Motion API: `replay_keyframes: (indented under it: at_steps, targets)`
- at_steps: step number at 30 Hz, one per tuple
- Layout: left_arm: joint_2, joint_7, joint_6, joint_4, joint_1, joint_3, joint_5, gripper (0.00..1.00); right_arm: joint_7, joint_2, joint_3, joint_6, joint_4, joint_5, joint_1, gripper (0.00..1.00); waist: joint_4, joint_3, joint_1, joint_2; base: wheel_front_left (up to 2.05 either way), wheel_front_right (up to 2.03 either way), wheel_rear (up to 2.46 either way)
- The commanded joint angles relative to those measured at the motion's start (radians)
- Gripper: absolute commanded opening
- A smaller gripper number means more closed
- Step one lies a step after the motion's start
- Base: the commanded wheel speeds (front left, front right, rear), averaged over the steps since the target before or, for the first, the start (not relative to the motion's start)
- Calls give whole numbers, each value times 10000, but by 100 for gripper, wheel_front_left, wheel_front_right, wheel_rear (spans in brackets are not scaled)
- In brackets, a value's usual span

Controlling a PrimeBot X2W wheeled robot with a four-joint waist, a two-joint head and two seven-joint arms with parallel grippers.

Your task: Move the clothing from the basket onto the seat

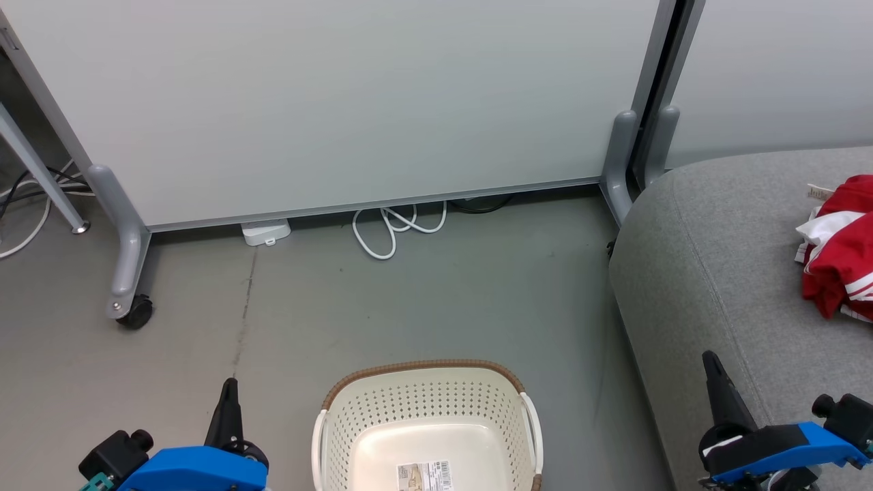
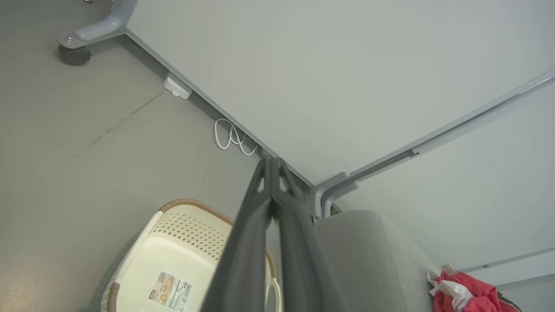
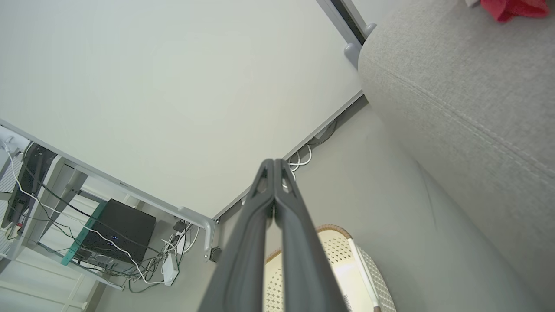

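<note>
The clothing (image 1: 837,249) lies bunched on the seat (image 1: 716,259) — long axis running near to far; the basket (image 1: 423,399) sits between left gripper (image 1: 230,392) and right gripper (image 1: 711,363), both clenched tight, grasping nothing.

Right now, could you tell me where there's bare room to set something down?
The seat is bare from its rounded left corner to the clothing, which crowds its right. The basket's visible bottom carries just a label. Floor between basket and cable is open.

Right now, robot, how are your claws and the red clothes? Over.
Left claw shut, holding nothing. Right claw shut, holding nothing. Red clothing lying on seat; basket looks bare. Nothing in the way.
</note>
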State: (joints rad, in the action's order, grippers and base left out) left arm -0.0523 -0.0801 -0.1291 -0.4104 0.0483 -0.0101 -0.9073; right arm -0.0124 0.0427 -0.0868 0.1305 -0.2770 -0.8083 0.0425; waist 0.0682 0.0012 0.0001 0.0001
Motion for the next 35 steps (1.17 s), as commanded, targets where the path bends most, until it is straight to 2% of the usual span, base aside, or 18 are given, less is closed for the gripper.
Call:
replay_keyframes:
  at_steps: [1, 35]
  targets:
    - [-14, 79, -10, 195, 297, 104, -279, 0, 39, 62, -33, 3, 161, -354, 299, 0, -11, 0, 0, -1, 0, 0, 0]
    - [3, 1011, -17, 937, 483, 686, -3618, 0, 655, 85, -156, 3, 260, -4149, 505, 0, -283, 8, 0, -1, 0, 0, 0]
